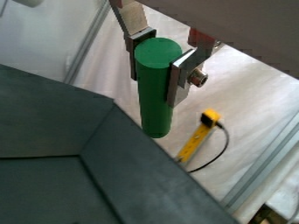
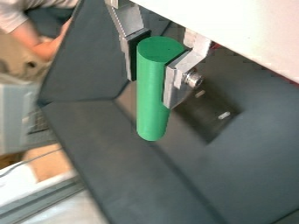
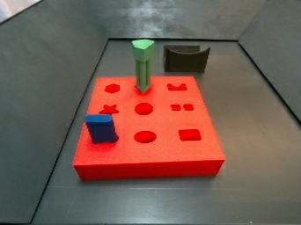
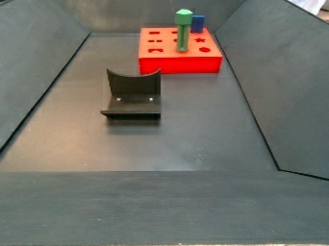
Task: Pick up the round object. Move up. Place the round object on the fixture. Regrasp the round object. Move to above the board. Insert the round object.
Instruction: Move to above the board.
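In both wrist views my gripper (image 1: 158, 58) (image 2: 156, 58) is shut on the round object (image 1: 156, 92) (image 2: 155, 96), a dull-green smooth cylinder. The fingers (image 1: 184, 74) clamp it near its flat top end, and the rest hangs free below them, touching nothing. Neither side view shows the gripper or the round object. The red board (image 3: 165, 151) (image 4: 201, 63) lies on the dark floor. The dark fixture (image 3: 185, 60) (image 4: 130, 96) with its curved notch stands apart from the board with nothing in it.
A green peg with an angular top (image 3: 143, 66) (image 4: 183, 29) stands upright in a board hole. A blue block (image 3: 101, 128) (image 4: 199, 19) sits in another. Sloping dark walls (image 1: 70, 122) surround the floor. A yellow tool with a cable (image 1: 198, 136) lies outside them.
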